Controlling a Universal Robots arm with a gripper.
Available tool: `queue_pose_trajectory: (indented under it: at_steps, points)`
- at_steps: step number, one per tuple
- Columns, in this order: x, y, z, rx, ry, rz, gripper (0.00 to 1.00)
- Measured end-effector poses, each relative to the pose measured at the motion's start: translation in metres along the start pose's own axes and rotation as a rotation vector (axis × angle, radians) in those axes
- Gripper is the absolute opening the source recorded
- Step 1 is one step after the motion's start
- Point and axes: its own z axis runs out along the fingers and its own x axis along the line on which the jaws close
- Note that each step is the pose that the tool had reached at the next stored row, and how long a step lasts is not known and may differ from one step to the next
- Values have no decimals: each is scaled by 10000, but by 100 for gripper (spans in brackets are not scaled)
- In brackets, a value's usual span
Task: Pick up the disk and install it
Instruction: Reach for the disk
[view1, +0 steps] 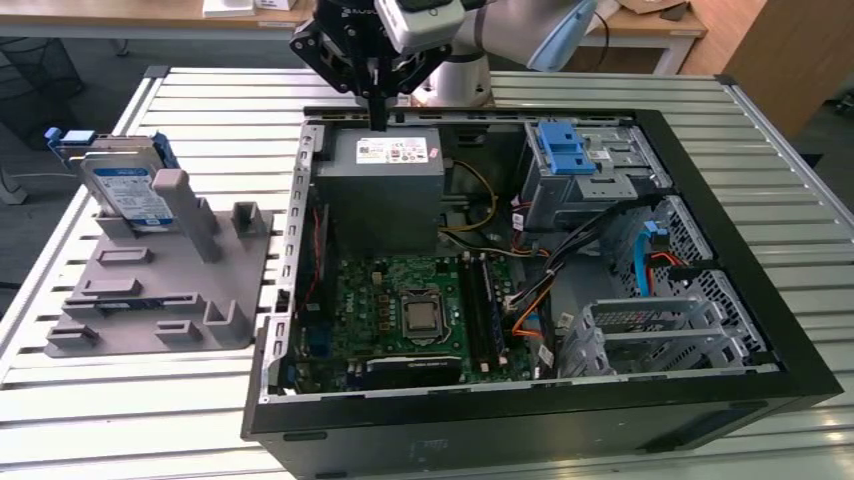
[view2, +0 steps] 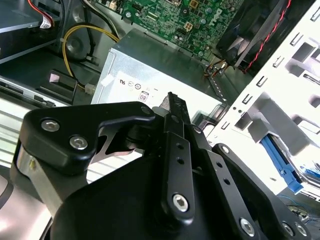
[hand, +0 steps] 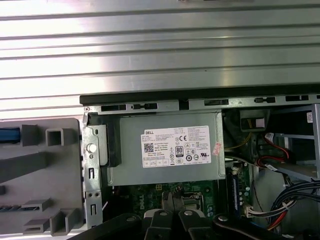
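In the exterior view, far out at nine o'clock from the open computer case (view1: 534, 440), on the slatted metal table (view1: 134, 415): a grey fixture (view1: 147, 300). At that fixture's eleven o'clock corner, the disk (view1: 124, 190), standing on edge in a slot, blue rails down both sides, white-and-blue label facing the camera. Touched by nothing but the fixture; well apart from the pincer.

Moving rightward, at eleven o'clock of the case: the pincer (view1: 380, 118), hanging point-down from the arm (view1: 461, 35). Fingers together, clamped on nothing, tip hovering just over the rear rim of the case and the grey power-supply box (view1: 380, 190). In the second wrist view, the pincer (view2: 174, 100) dark against that box (view2: 150, 65). In the first wrist view, the pincer (hand: 170, 197) over the green motherboard (hand: 145, 189), with the box (hand: 130, 160) and its white sticker beyond, and a corner of the fixture (hand: 40, 165) beside the case.

Back in the exterior view, at six o'clock from the box: the motherboard (view1: 394, 300), processor socket (view1: 424, 318) near its middle. Farther right, at one to two o'clock of the case: a metal drive cage (view1: 607, 165) topped by a blue latch (view1: 567, 150). At four o'clock, a perforated cage (view1: 667, 330), with loose cables (view1: 527, 325) between.
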Motion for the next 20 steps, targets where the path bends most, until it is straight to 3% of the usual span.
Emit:
queue_pose_trajectory:
  at_steps: [20]
  points:
    - [51, 18, 1, 0, 1, -1, 11]
